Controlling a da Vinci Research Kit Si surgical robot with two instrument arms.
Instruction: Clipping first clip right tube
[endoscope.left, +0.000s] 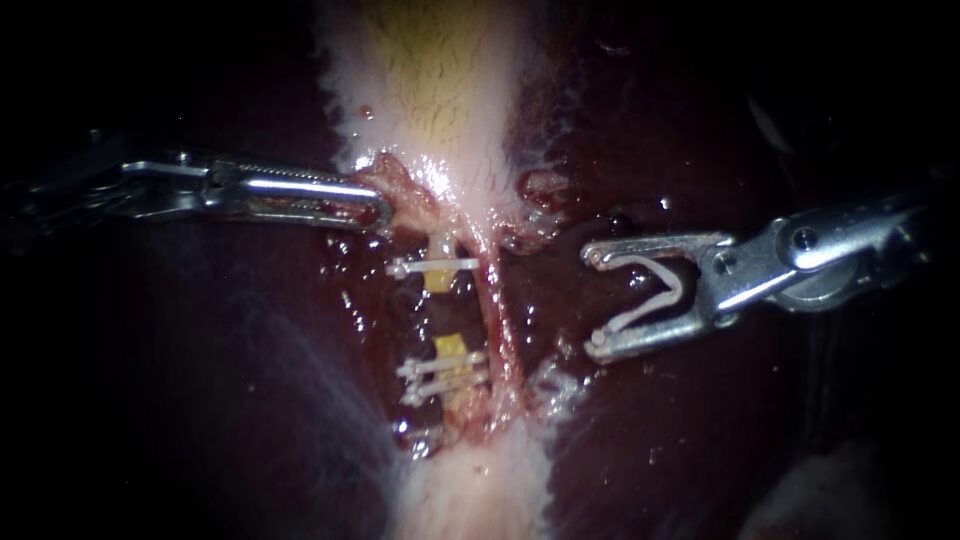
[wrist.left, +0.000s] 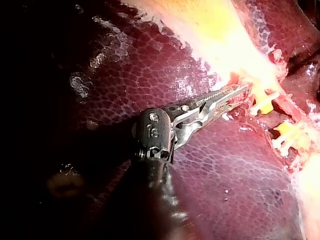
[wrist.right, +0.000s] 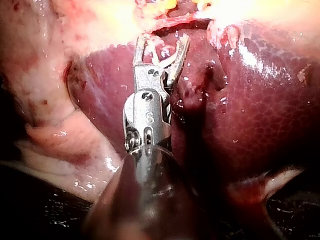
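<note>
Left instrument (endoscope.left: 372, 207) mid-left, jaws clamped on tissue (endoscope.left: 405, 188). Right instrument (endoscope.left: 598, 300) mid-right, jaws spread, holding clip (endoscope.left: 680, 287), clear of right tube (endoscope.left: 497, 300) at centre.

Edges dark; light strongest at ctr of view.

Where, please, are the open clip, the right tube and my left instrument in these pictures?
open clip (endoscope.left: 681, 283): endoscope view, on its bend, held in my right instrument (endoscope.left: 591, 302).
right tube (endoscope.left: 497, 310): endoscope view, on its bare middle stretch.
left instrument (endoscope.left: 380, 206): endoscope view, at its tip, gripping the gallbladder (endoscope.left: 420, 100).
</note>
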